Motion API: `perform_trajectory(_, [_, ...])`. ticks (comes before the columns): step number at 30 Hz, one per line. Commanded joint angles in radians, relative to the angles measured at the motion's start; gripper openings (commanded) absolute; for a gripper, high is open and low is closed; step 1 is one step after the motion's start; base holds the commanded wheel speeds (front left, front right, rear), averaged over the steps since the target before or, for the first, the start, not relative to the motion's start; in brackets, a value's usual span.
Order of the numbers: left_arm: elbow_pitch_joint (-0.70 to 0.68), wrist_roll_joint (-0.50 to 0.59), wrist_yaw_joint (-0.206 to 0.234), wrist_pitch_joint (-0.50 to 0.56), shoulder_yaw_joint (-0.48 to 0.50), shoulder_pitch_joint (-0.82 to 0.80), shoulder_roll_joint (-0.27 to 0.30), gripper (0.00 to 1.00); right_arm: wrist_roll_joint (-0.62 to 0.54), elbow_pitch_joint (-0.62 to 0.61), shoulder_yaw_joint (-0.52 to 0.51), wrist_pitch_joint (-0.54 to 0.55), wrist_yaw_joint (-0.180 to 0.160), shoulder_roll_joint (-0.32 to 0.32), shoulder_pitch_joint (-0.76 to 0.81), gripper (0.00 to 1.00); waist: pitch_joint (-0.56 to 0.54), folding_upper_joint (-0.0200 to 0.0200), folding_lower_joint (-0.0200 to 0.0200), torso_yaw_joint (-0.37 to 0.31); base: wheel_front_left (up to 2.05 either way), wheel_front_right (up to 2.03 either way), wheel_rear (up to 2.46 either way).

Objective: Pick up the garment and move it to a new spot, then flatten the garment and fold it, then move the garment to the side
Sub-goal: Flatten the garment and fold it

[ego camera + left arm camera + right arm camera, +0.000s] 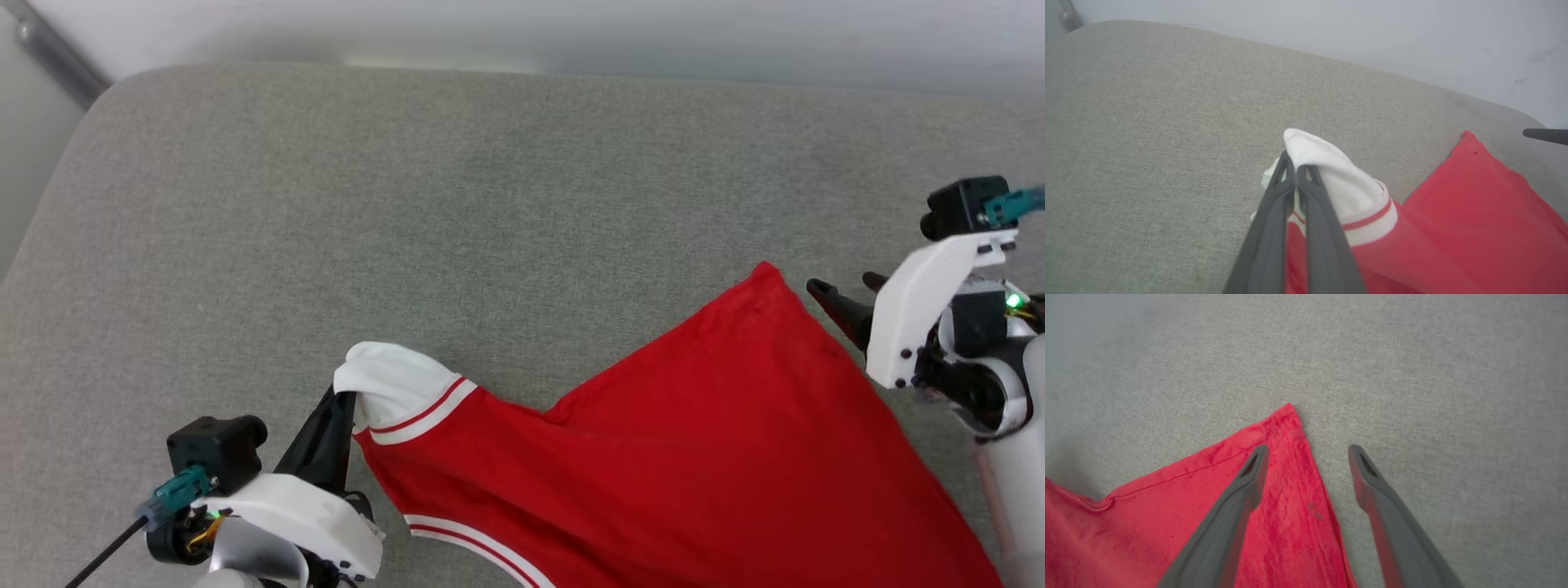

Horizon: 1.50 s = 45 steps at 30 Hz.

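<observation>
The garment (694,433), a red jersey with white, red-striped sleeve trim, lies spread over the grey cushion (457,204) from lower centre to lower right. My left gripper (341,402) is shut on the garment's white sleeve (1327,167), which bunches over the fingertips (1306,173). My right gripper (845,287) stands open just right of the garment's far red corner (1286,416); in the right wrist view one finger (1249,473) hovers over the red cloth and the other over bare cushion, gripping nothing.
The grey cushion stretches wide to the back and left. A pale wall (571,33) runs behind it, and a grey bar (57,57) crosses the top left corner. The cushion's rounded edge falls away at left.
</observation>
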Motion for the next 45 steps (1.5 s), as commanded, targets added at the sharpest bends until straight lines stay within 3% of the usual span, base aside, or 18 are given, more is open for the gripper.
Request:
perform_trajectory(1, [0.002,0.009,-0.009,-0.005,-0.005,-0.031,-0.011,0.00,0.020,0.034,0.040,0.059,0.000,-0.021,-0.058,1.00,0.041,0.0000,-0.0001,0.041,0.00,0.00,0.00])
perform_trajectory(9, [0.036,0.014,-0.045,-0.019,-0.031,-0.097,-0.051,0.00,0.049,0.226,0.180,0.147,0.000,-0.061,-0.220,1.00,0.106,0.0000,-0.0001,0.091,0.00,0.00,0.00])
perform_trajectory(14, [0.061,0.009,-0.059,-0.025,-0.039,-0.107,-0.062,0.00,0.094,0.363,0.260,0.223,0.000,-0.052,-0.216,1.00,0.111,0.0000,-0.0001,0.098,0.00,0.00,0.00])
perform_trajectory(15, [0.066,0.007,-0.061,-0.027,-0.039,-0.105,-0.064,0.00,0.106,0.380,0.274,0.238,0.000,-0.049,-0.211,0.87,0.111,0.0000,-0.0001,0.098,0.00,0.00,0.00])
perform_trajectory(16, [0.069,0.005,-0.063,-0.029,-0.041,-0.104,-0.066,0.00,0.124,0.391,0.286,0.249,0.000,-0.042,-0.206,0.25,0.110,0.0000,-0.0001,0.097,0.00,0.00,0.00])
perform_trajectory(17, [0.074,0.004,-0.067,-0.028,-0.043,-0.104,-0.066,0.00,0.137,0.399,0.296,0.260,0.000,-0.042,-0.206,0.00,0.108,0.0000,-0.0001,0.097,0.00,0.00,0.00])
perform_trajectory(26, [0.096,0.010,-0.060,-0.034,-0.025,-0.111,-0.041,0.00,0.187,0.355,0.329,0.163,0.000,-0.068,-0.279,0.00,0.056,0.0000,-0.0001,0.065,0.00,0.00,0.00])
perform_trajectory(31, [0.104,0.014,-0.061,-0.013,0.014,-0.165,0.009,0.00,0.202,0.324,0.341,0.063,0.000,-0.088,-0.316,0.00,-0.007,0.0000,-0.0001,0.013,0.00,0.00,0.00])
perform_trajectory(36, [0.183,-0.015,-0.112,0.001,0.075,-0.296,0.048,0.00,0.162,0.357,0.325,-0.059,0.000,-0.087,-0.381,0.00,-0.038,0.0000,-0.0001,-0.051,0.00,0.00,0.00])
perform_trajectory(45, [0.461,0.027,-0.247,-0.039,0.096,-0.719,0.019,0.00,0.053,0.452,0.271,-0.317,-0.001,-0.049,-0.595,0.00,-0.020,0.0000,-0.0001,-0.118,0.00,0.00,0.00])
